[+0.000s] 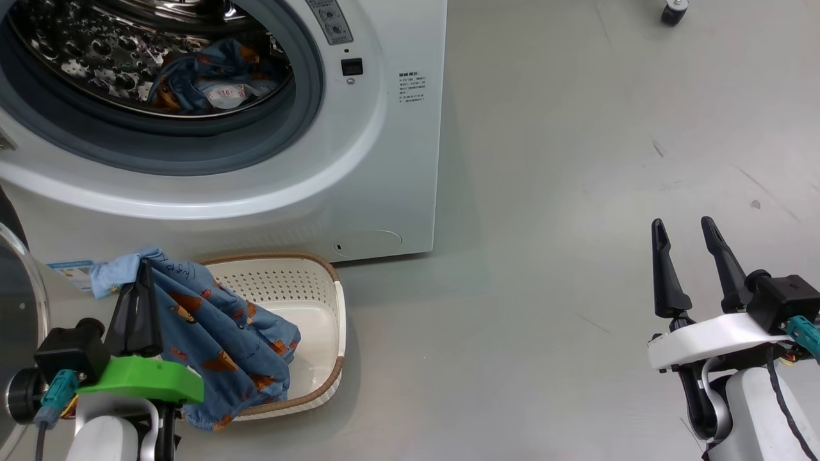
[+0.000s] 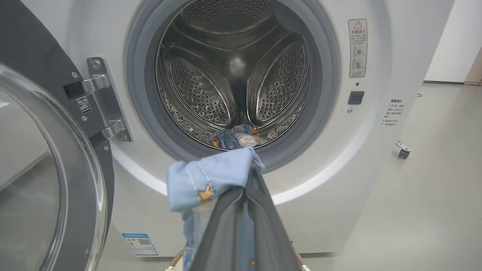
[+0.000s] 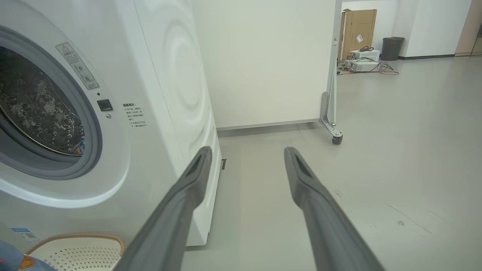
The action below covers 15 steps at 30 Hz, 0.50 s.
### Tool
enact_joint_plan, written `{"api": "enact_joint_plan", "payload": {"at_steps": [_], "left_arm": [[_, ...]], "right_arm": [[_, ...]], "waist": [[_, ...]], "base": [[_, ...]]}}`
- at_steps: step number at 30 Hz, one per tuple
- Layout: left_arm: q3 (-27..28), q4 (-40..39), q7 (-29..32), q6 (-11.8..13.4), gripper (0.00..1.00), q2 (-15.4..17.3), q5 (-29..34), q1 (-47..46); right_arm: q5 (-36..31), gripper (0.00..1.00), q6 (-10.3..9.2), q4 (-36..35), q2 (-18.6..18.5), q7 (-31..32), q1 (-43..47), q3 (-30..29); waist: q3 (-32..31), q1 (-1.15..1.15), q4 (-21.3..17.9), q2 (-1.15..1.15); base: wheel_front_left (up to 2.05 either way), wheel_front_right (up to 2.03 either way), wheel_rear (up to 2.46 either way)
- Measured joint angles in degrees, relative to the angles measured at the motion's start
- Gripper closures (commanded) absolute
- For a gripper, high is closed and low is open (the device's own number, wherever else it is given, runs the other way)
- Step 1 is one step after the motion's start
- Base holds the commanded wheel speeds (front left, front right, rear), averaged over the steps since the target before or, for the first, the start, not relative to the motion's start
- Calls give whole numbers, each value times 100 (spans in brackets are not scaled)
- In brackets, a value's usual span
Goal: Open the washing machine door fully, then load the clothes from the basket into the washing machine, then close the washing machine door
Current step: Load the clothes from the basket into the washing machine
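Note:
The white washing machine stands with its round opening uncovered, and its glass door is swung wide to the left. One blue printed garment lies inside the steel drum. My left gripper is shut on another light blue garment, which hangs from the fingertips over the cream basket on the floor below the opening. In the left wrist view the cloth folds over the shut fingers in front of the drum. My right gripper stands open and empty off to the right, above bare floor.
Grey floor stretches right of the machine. A wheeled white partition stands behind, one castor on the floor. A cardboard box, a dark bin and cabled equipment sit far back.

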Motion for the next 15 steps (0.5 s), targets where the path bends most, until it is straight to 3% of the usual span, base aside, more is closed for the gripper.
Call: {"api": "enact_joint_plan", "payload": {"at_steps": [15], "left_arm": [[54,-36,0,-18,100,-67,-2,-532]], "right_arm": [[8,0,0,-202,1,0,-74,19]], "waist": [[695,0,-18,0]], "base": [[0,0,0]]}}
